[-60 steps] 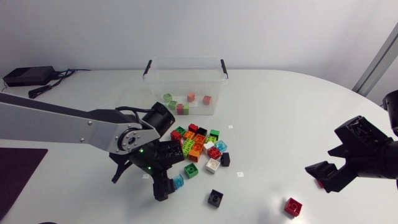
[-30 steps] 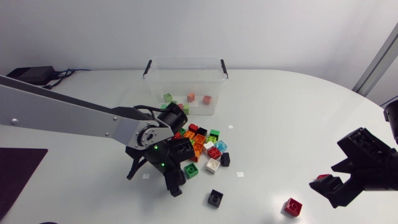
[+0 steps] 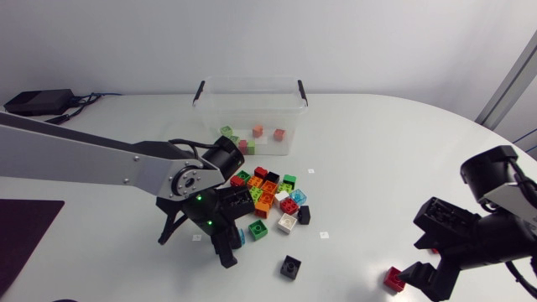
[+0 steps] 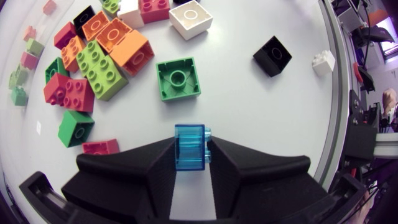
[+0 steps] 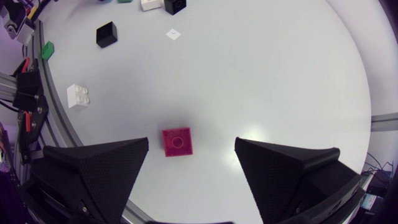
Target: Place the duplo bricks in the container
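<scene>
My left gripper [image 4: 190, 163] is shut on a translucent blue brick [image 4: 189, 146], low over the table just in front of the brick pile [image 3: 268, 195]. From above the blue brick [image 3: 241, 236] peeks out beside the left gripper [image 3: 232, 242]. A green brick [image 4: 178, 78] lies right ahead of it. The clear container [image 3: 250, 81] stands behind the pile with several bricks inside. Over at the right, my right gripper [image 5: 191, 163] stands open above a lone red brick [image 5: 177, 141], which lies between the fingers without touching them. The head view shows that red brick [image 3: 394, 278] near the front edge.
A single black brick [image 3: 291, 267] lies in front of the pile. A small white brick [image 5: 78, 97] sits by the table's rim. A dark mat [image 3: 21, 235] lies at the left, and a black box with cables [image 3: 38, 102] at the back left.
My left gripper has shut on the blue brick after shifting about by the pile. My right arm has swung down and left, bringing its open gripper over the red brick.
</scene>
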Motion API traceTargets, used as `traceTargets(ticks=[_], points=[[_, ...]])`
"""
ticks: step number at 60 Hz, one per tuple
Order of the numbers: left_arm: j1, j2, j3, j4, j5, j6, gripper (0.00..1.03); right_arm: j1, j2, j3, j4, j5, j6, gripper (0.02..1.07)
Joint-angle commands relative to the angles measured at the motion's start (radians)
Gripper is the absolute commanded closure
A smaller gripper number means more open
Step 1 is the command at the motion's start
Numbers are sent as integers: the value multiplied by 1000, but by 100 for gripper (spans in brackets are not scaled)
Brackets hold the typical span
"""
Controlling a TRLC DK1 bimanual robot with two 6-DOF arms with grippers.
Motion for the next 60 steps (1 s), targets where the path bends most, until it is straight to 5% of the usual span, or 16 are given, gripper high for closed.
traceTargets(ticks=[1,32,44,51,60], points=[[21,-52,-27,-20,6,0,85,38,63,-28,26,12,-35,8],[183,-220,163,-77,40,-38,84,121,273,-45,109,100,-87,17],[203,-209,261,-33,64,-115,84,159,325,-71,169,120,-62,47],[206,-170,320,-6,64,-153,84,158,334,-60,183,130,-61,78],[217,-117,401,41,64,-211,84,144,292,17,134,126,-56,78]])
